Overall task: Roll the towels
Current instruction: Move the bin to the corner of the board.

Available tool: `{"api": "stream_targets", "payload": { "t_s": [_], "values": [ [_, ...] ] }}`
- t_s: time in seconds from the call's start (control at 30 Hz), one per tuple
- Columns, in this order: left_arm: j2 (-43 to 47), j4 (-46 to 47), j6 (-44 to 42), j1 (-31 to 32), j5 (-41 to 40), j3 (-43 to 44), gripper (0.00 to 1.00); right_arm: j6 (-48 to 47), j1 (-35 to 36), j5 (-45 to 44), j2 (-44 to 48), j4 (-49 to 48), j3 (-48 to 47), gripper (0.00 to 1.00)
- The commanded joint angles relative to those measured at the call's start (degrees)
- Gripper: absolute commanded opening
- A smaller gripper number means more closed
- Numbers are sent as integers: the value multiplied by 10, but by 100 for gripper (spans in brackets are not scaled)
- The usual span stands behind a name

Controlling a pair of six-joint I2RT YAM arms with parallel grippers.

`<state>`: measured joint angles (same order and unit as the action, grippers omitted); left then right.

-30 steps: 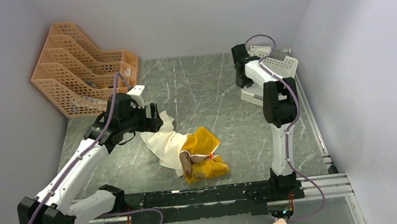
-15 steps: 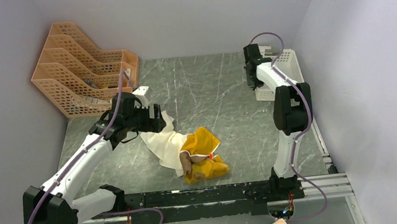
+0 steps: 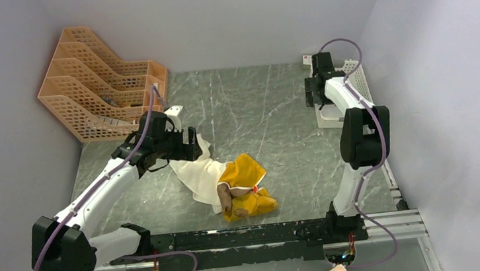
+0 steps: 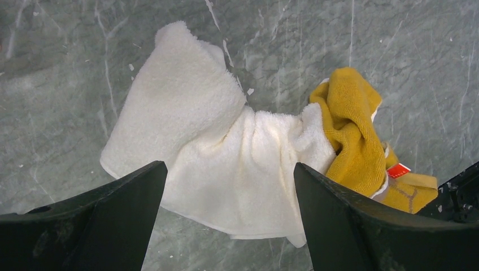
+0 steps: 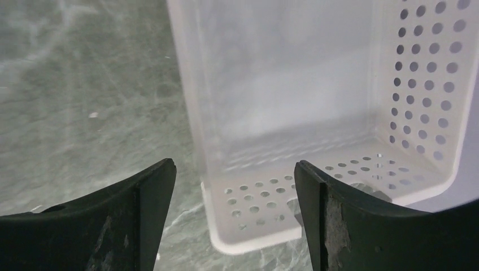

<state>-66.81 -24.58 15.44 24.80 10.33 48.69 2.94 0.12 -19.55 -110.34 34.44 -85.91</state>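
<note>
Cream towel (image 4: 214,158) and mustard towel (image 4: 353,130) are fluffy terry cloth; the basket (image 5: 418,73) is smooth perforated plastic.

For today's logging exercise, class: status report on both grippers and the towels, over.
Left gripper open above white towel, empty. Right gripper open at white basket, empty. Neither rolled; yellow towel bunched against the white.
</note>
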Motion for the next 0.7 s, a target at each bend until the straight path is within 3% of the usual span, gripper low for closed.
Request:
{"api": "stream_targets", "payload": {
  "t_s": [0.0,0.13,0.23,0.43,0.67],
  "values": [
    [-9,6,5,-2,-23,19,96,25,34,12,91,-33,-4,79],
    [-28,-2,17,-1,-58,12,94,29,139,-62,154,-66,21,82],
    [-37,4,36,-1,-80,-6,93,46,221,-68,181,-73,52,82],
    [-50,37,92,-1,-90,-61,92,123,322,40,217,-127,193,82],
    [-68,89,143,2,-83,-102,90,180,404,84,223,-163,317,77]
  ]
}}
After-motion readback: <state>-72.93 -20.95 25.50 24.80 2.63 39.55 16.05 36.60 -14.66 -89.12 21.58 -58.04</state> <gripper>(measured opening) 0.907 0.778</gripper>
